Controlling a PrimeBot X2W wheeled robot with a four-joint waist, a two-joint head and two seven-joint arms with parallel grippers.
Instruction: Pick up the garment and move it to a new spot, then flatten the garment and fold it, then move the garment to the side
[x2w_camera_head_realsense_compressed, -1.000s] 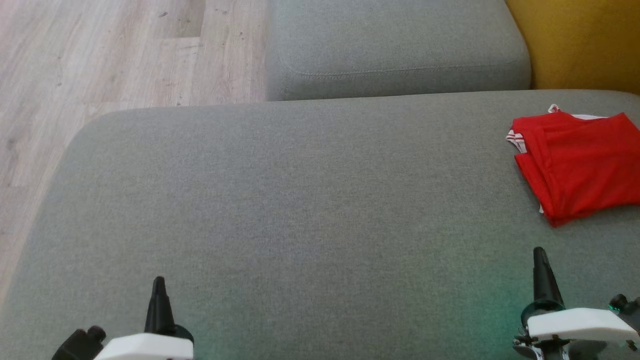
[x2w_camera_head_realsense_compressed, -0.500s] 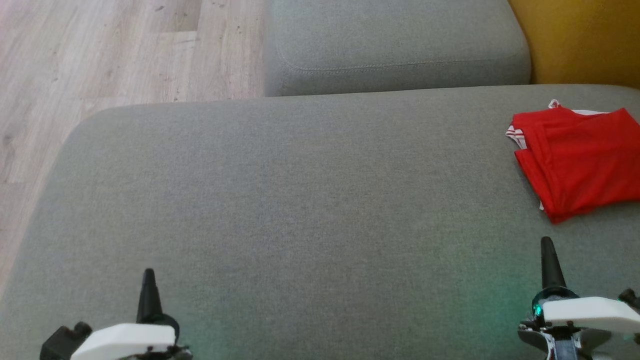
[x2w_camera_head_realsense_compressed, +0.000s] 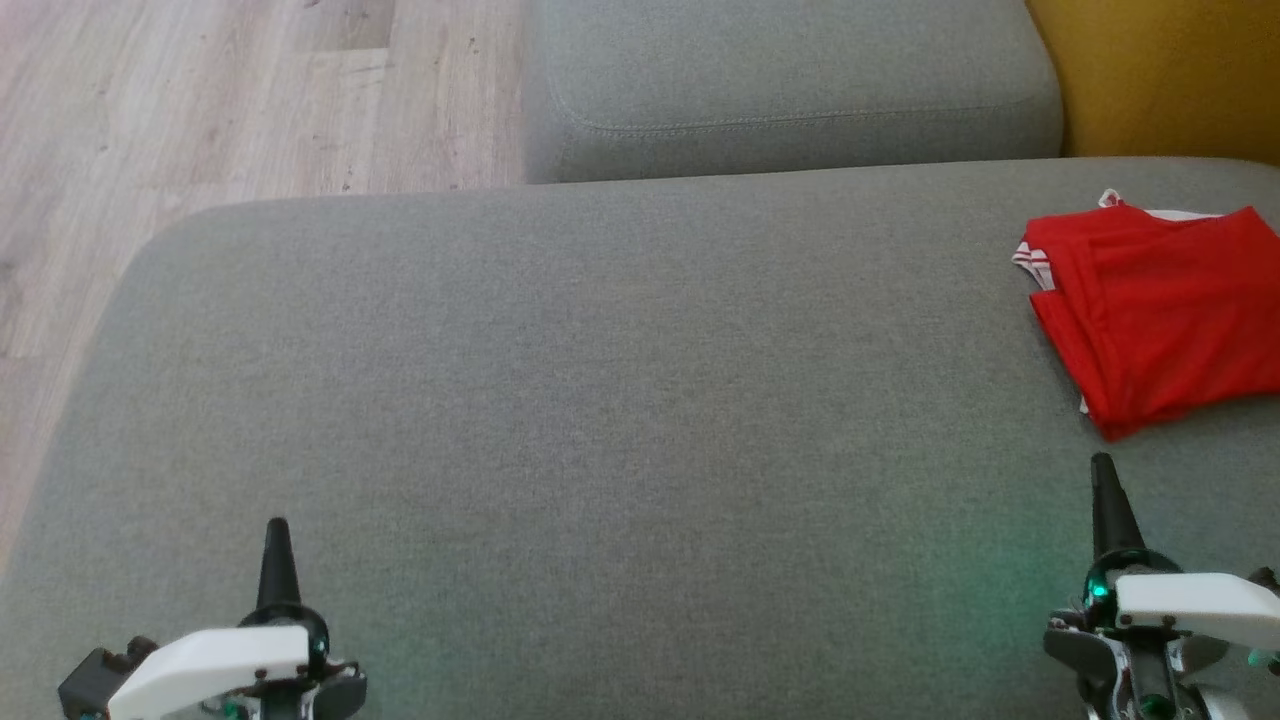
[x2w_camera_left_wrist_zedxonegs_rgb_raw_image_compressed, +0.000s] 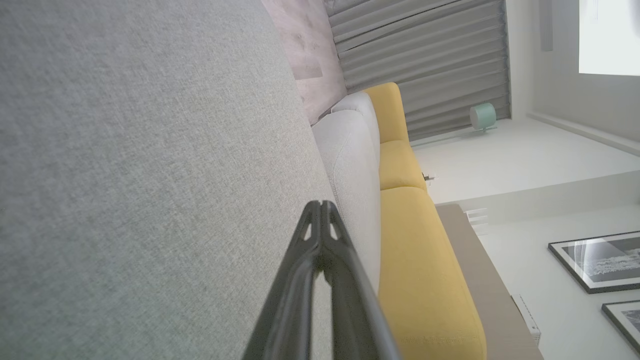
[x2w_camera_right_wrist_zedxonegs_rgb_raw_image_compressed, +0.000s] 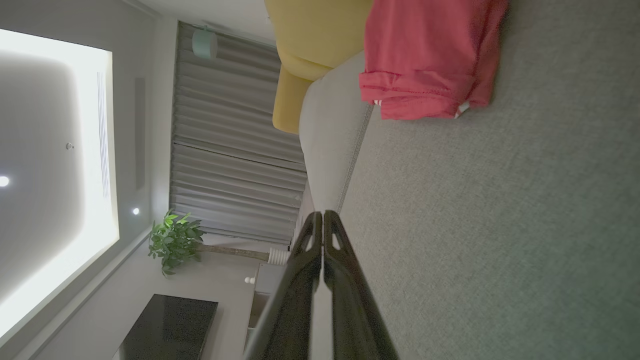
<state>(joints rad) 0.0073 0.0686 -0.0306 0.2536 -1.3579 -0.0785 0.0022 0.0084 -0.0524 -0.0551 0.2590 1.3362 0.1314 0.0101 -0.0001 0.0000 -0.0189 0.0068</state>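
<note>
The folded red fabric garment with white trim (x2w_camera_head_realsense_compressed: 1160, 310) lay at the right edge of the grey fabric sofa seat (x2w_camera_head_realsense_compressed: 600, 400), as a second before; the head camera had shifted slightly. The left gripper (x2w_camera_head_realsense_compressed: 276, 530) and right gripper (x2w_camera_head_realsense_compressed: 1101, 468) stood wider apart than earlier, jaws pressed together, the right one near the garment.

Broad grey woven-fabric seat cushion (x2w_camera_head_realsense_compressed: 600, 400) up front, second grey stitched cushion (x2w_camera_head_realsense_compressed: 790, 80) against its far edge, pale wood-plank floor (x2w_camera_head_realsense_compressed: 200, 100) off left, mustard-yellow sofa (x2w_camera_head_realsense_compressed: 1160, 70) far right; leafy green plant (x2w_camera_right_wrist_zedxonegs_rgb_raw_image_compressed: 175, 240) near grey pleated curtains (x2w_camera_right_wrist_zedxonegs_rgb_raw_image_compressed: 230, 150).
</note>
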